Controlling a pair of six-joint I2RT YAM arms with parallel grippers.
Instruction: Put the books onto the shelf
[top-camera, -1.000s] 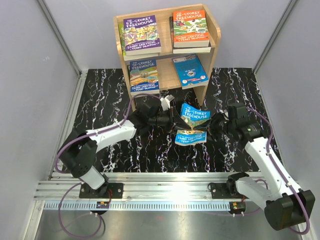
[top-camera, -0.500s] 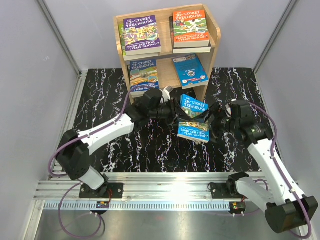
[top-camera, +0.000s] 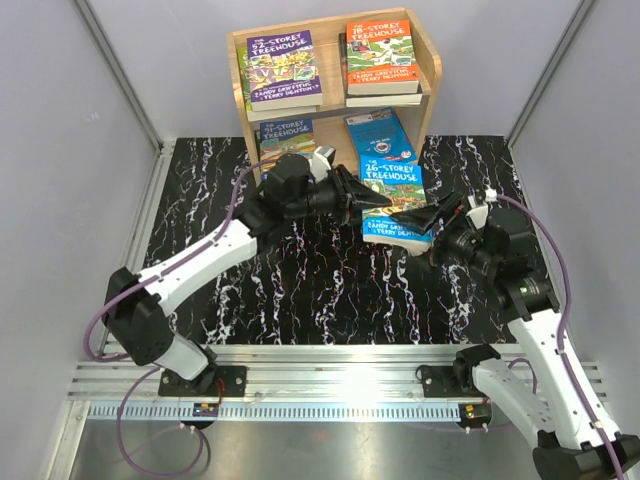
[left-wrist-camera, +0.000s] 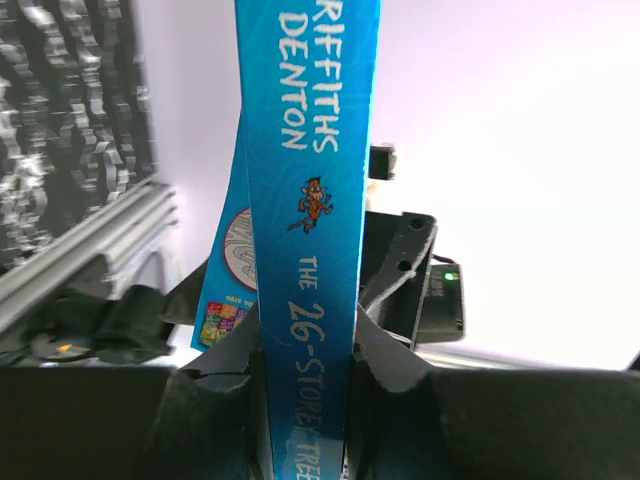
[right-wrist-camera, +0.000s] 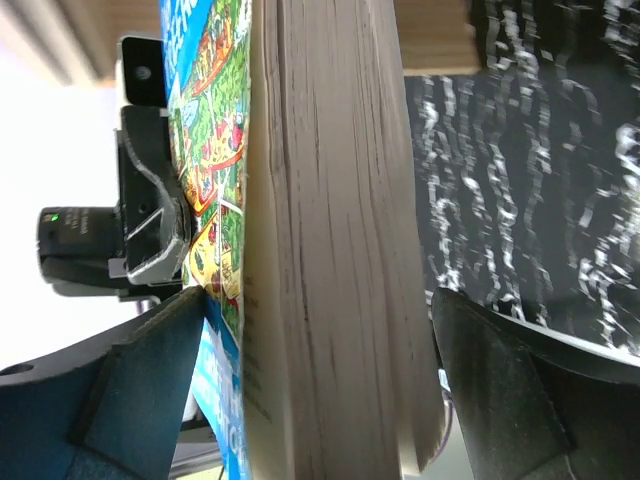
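A blue "26-Storey Treehouse" book (top-camera: 396, 205) hangs in the air just in front of the wooden shelf (top-camera: 432, 80). My left gripper (top-camera: 362, 196) is shut on its spine (left-wrist-camera: 310, 200), which runs up between the fingers (left-wrist-camera: 400, 370). My right gripper (top-camera: 432, 214) is open, its jaws straddling the page edge (right-wrist-camera: 330, 250) with a gap on the right side. On the shelf, a purple book (top-camera: 282, 68) and an orange book (top-camera: 381, 58) lie on the top tier. A blue book (top-camera: 283, 135) and a bright blue book (top-camera: 375, 132) lie on the lower tier.
The black marbled mat (top-camera: 300, 290) covers the table. Grey walls close in both sides. The aluminium rail (top-camera: 330, 365) with the arm bases runs along the near edge. The shelf's lower tier sits right behind the held book.
The blue book has risen off the mat and moved toward the shelf, carried by the left gripper. The right gripper's jaws have opened and no longer clamp the book.
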